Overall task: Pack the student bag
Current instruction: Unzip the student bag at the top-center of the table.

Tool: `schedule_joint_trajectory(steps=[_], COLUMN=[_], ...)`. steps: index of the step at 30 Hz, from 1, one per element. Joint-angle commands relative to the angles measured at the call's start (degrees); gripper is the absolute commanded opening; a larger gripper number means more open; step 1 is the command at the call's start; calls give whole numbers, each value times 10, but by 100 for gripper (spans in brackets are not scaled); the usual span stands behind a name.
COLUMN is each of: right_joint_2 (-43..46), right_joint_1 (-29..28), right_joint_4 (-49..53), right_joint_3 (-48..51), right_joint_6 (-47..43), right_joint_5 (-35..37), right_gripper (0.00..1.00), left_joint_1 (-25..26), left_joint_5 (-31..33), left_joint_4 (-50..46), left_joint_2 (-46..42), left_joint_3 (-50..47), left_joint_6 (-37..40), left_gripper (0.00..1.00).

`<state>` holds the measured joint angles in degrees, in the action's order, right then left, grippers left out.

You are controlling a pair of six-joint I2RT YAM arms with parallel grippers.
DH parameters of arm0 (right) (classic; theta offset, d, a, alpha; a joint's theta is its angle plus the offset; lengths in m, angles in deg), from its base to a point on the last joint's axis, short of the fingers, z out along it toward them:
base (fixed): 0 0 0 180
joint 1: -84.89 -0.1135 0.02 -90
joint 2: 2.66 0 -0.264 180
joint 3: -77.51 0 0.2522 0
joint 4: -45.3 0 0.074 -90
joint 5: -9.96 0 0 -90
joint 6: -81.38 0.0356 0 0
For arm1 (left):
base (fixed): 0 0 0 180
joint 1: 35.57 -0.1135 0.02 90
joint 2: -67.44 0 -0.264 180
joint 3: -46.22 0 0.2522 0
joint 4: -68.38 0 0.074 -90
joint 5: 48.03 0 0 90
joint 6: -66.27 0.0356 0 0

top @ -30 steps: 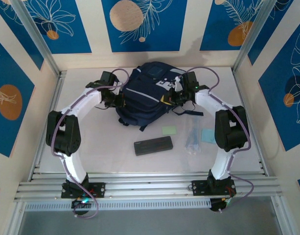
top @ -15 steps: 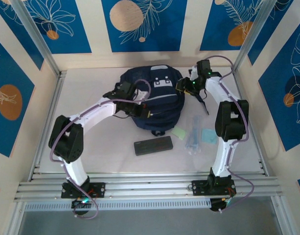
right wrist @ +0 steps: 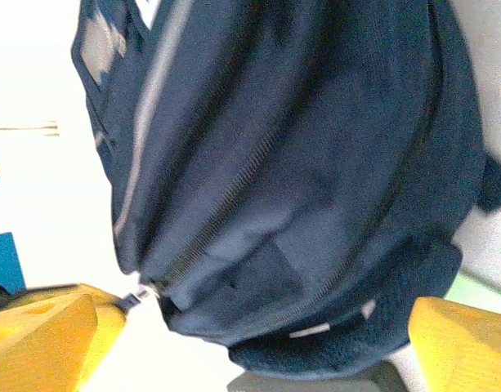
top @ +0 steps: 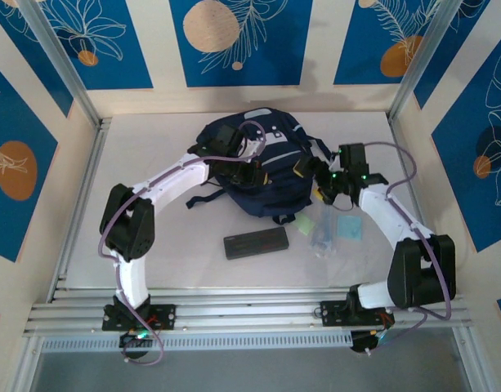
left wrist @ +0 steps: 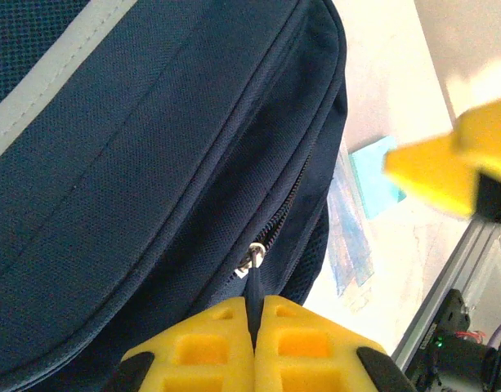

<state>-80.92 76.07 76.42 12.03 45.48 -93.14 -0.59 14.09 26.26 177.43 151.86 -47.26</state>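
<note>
Bag (top: 254,167): on the table (top: 152,237), toward the back.
Left gripper (left wrist: 254,318): clamped on the zip pull (left wrist: 252,273).
Right gripper (top: 312,181): jaws apart, empty, beside the bag.
Tip: draw your pull along the teeth, not upward; pin fabric with the right.

Left hand (left wrist: 254,327) clamped shut, right hand (top: 314,175) spread wide, both arms outstretched.

left arm (top: 164,181): white tube links, black joint housings, purple cable alongside | right arm (top: 385,214): same white and black, purple cable, green light near wrist | bases (top: 134,317): black blocks, small red and green bits | left fingers (left wrist: 225,347): yellow, square recesses | right fingers (right wrist: 38,327): yellow, blocky
</note>
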Motion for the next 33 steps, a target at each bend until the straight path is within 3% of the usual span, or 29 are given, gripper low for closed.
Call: schedule_joint_trajectory(steps=[1,6,8,10,11,14,22,33], right_joint_2=[17,-13,-36,-63,-79,-110,-101,-54], right_joint_1=[-33,-83,-98,-108,-112,-115,-135,-139], right_joint_4=[-133,-340,-380,-398,-413,-455,-429,-388], right_joint_3=[76,174,187,182,177,172,150,155], right_joint_6=[136,233,244,251,249,256,221,202], right_joint_5=[-16,52,95,127,135,160,209,227], right_gripper=[98,100,99,92,81,2,0,0], left_joint_1=[-5,-4,-4,-4,-4,-4,-17,-102], left_joint_5=[-2,-2,-2,-5,-7,-11,23,208], left_joint_4=[48,54,67,77,81,95,66,152], left_joint_2=[-22,-32,-39,-46,-50,-68,-124,-190], left_joint_3=[16,-9,-29,-48,-57,-93,-209,-321], left_joint_6=[-20,-34,-42,-48,-50,-58,-85,-130], left_gripper=[0,0,0,0,0,0,0,0])
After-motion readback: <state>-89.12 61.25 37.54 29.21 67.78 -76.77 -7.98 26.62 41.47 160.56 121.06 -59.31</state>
